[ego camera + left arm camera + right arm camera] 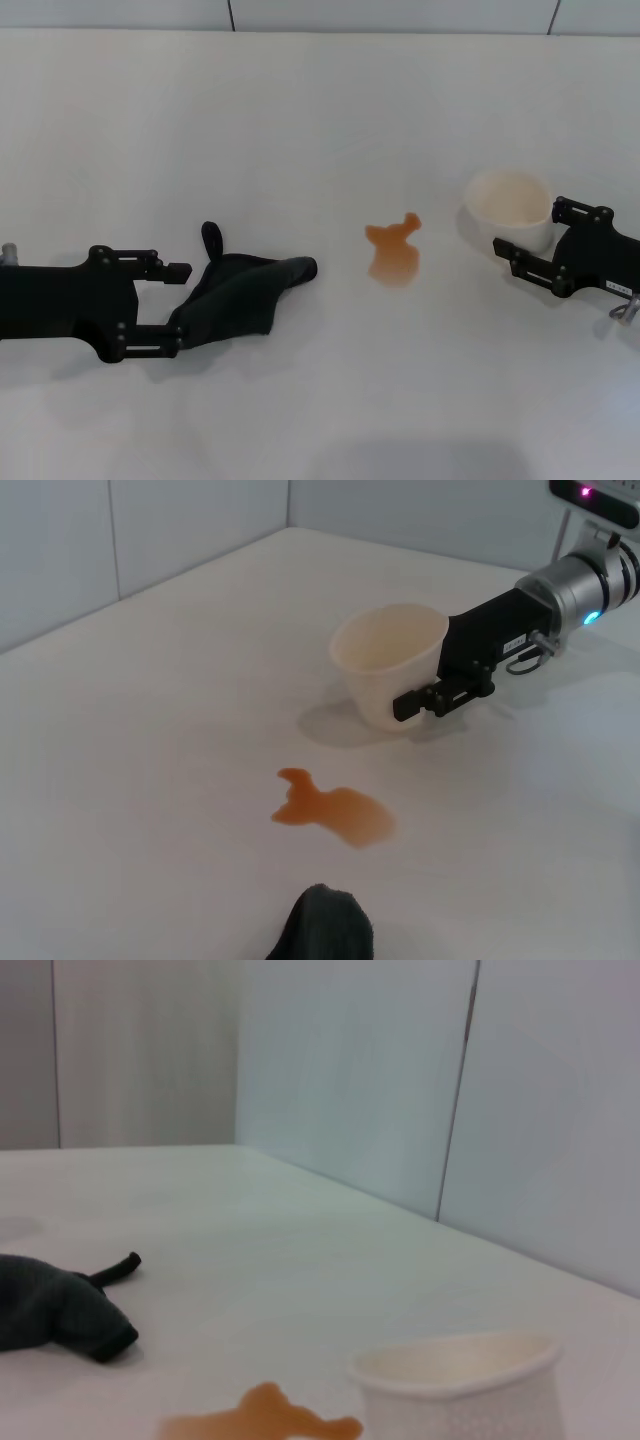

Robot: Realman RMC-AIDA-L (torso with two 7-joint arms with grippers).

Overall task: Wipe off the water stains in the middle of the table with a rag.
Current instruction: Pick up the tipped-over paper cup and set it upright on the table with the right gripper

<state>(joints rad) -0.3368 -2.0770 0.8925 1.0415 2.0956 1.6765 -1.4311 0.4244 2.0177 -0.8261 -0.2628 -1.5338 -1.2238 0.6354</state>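
The water stains [393,255] are an orange-amber blotch in the middle of the white table [300,120]; they also show in the left wrist view [335,812] and the right wrist view [260,1418]. The dark rag [245,295] lies flat to their left, its loop tab pointing away from me. My left gripper [185,307] is open and raised above the table, its fingertips at either side of the rag's left end. The rag's tip shows in the left wrist view [325,930]. My right gripper [527,226] is at the right, its fingers [425,700] closed on a pale cup.
The pale translucent cup [508,205] stands upright right of the stain, held by the right gripper. It also shows in the right wrist view [460,1390]. Grey wall panels [400,12] run along the table's far edge.
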